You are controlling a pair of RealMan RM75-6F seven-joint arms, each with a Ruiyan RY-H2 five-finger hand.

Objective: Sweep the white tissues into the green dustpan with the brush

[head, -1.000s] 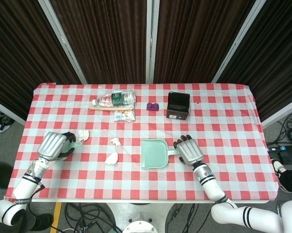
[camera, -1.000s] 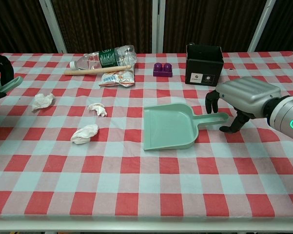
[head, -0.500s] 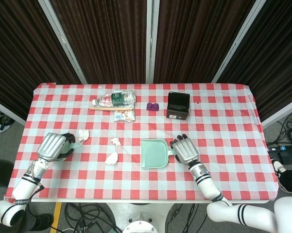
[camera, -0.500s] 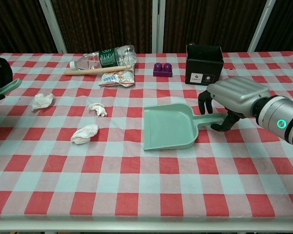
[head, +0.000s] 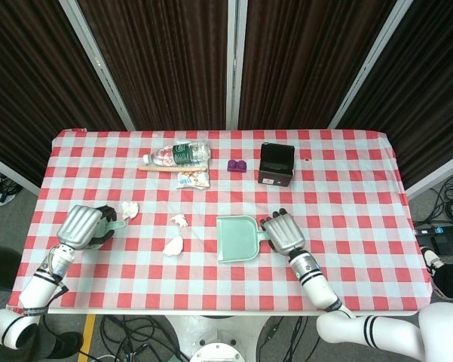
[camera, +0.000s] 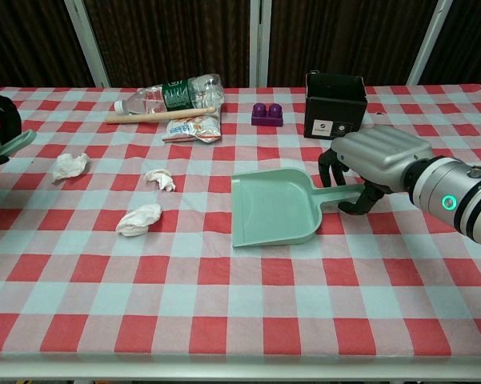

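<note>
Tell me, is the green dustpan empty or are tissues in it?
Empty. The dustpan shows only bare green inside, and all three tissues lie on the tablecloth to its left.

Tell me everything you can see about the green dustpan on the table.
The dustpan is pale green and looks like plastic. It has a flat tray with a low raised rim on three sides and a narrow straight handle. It lies flat on the checked tablecloth, empty, its open edge facing left in the chest view and its handle pointing toward the right hand. That hand's fingers curl over the handle. No tissue touches it.
</note>
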